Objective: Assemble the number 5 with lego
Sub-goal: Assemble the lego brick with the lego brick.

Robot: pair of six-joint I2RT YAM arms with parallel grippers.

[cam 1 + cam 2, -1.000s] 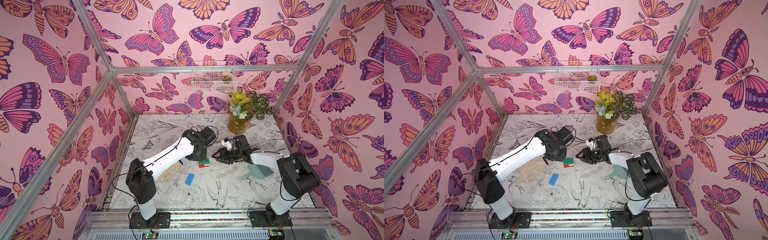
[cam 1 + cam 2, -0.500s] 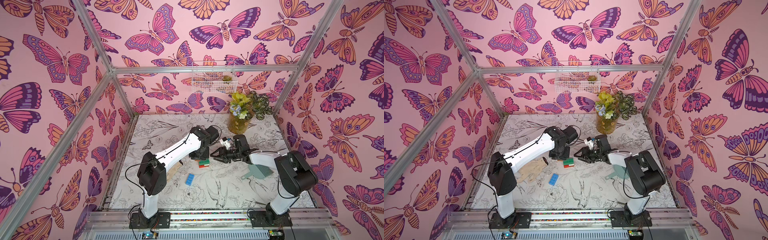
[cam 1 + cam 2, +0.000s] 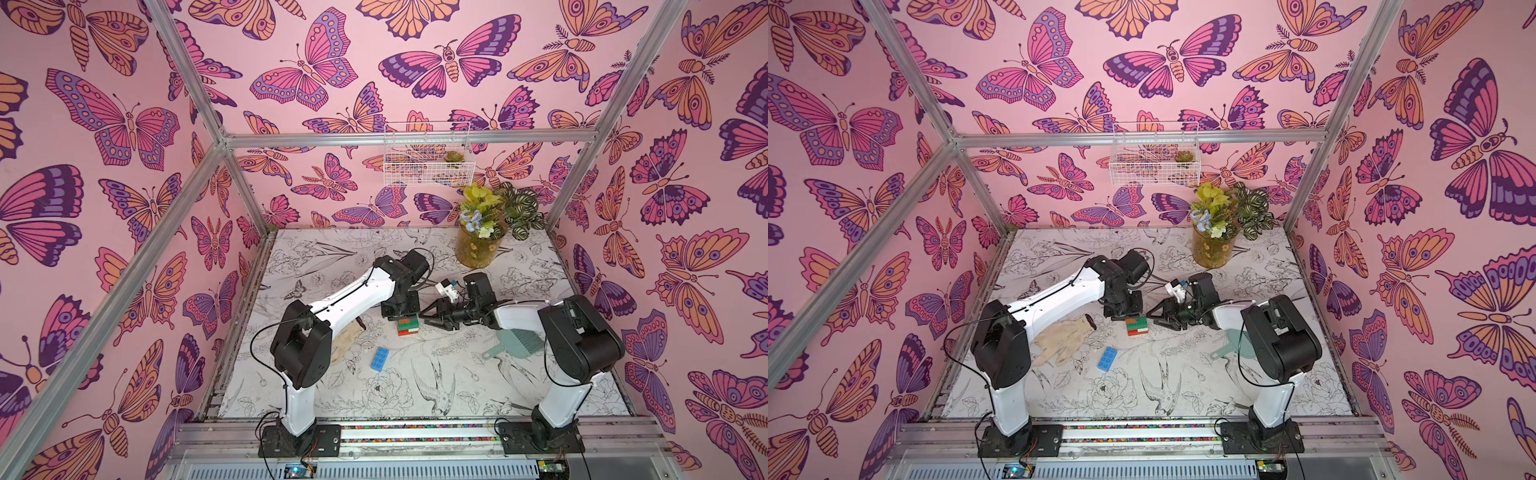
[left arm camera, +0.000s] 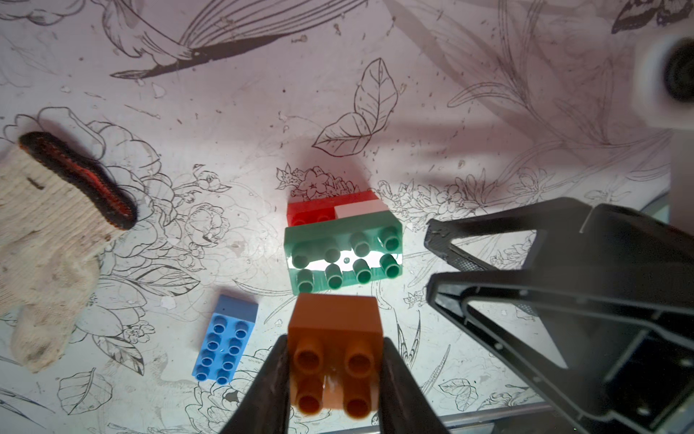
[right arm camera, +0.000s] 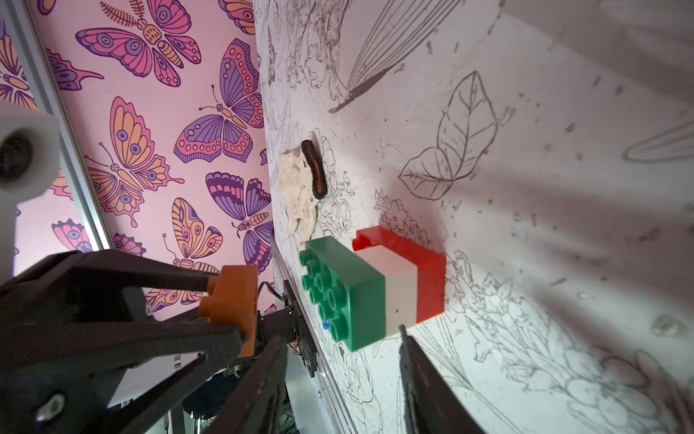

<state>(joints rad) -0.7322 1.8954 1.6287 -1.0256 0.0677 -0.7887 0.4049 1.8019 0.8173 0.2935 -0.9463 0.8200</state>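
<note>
L hand (image 4: 334,349) pinches orange brick (image 4: 332,319), hovering just off the green-white-red stack (image 4: 343,255) on bench (image 4: 450,131), prob to seat it on green's studs. R hand (image 4: 430,259) spread, empty, beside stack, likely to brace. Last blue brick (image 4: 225,338) waits apart.

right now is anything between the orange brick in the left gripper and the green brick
Nothing visible. The orange brick sits in the left gripper close to the green brick, whose studs are bare. The right gripper is open beside that brick, not over it.
</note>
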